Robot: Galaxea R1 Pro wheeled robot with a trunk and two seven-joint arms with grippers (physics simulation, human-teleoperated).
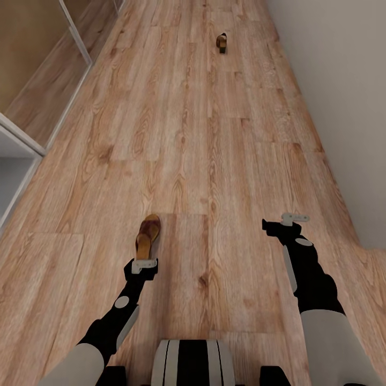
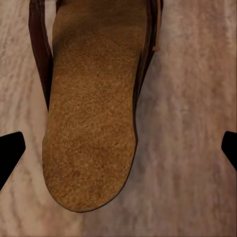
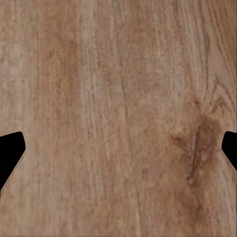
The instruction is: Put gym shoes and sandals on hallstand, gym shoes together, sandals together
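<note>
One dark brown sandal with a tan insole lies flat on the wood-plank corridor floor, just ahead of my left gripper. In the left wrist view the sandal's heel end sits between the two wide-apart black fingertips, and my left gripper is open above it. The second sandal lies far ahead down the corridor. My right gripper hovers open over bare floor at the right.
A white-framed doorway or unit edge runs along the left side. A plain pale wall borders the floor on the right. The robot's base shows at the lower edge.
</note>
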